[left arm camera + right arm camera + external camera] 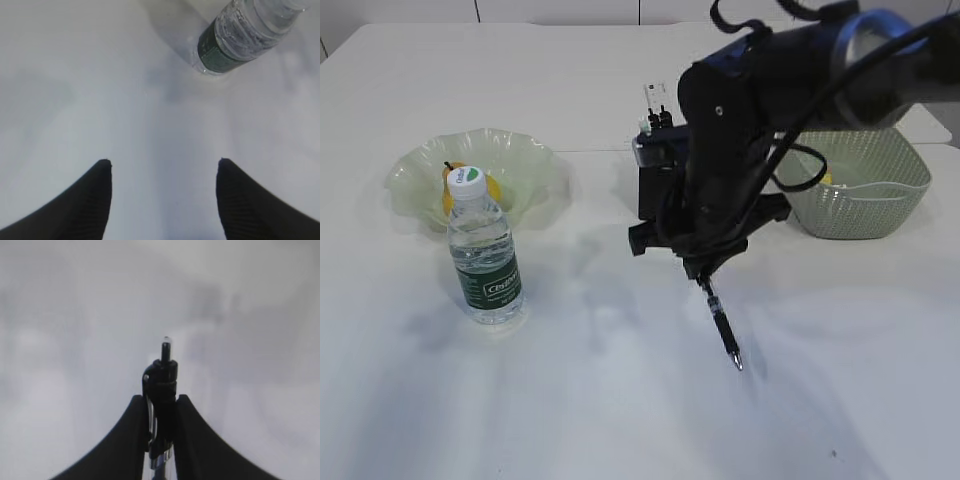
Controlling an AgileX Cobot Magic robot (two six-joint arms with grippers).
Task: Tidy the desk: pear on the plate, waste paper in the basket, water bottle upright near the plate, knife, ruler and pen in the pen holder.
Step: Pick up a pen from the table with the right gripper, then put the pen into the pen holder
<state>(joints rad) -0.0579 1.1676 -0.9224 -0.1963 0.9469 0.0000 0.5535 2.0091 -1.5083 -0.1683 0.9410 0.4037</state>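
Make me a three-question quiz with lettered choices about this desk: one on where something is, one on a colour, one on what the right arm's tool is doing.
1. Where is the pear?
A. in the basket
B. on the plate
C. beside the pen holder

2. What colour is the water bottle's label?
A. red
B. yellow
C. dark green

3. What is the right tool doing?
A. gripping the pen
B. hanging open and empty
C. holding the bottle

Answers:
1 B: the pear lies on the plate.
2 C: the water bottle has a dark green band.
3 A: the right tool is clamped on the pen.
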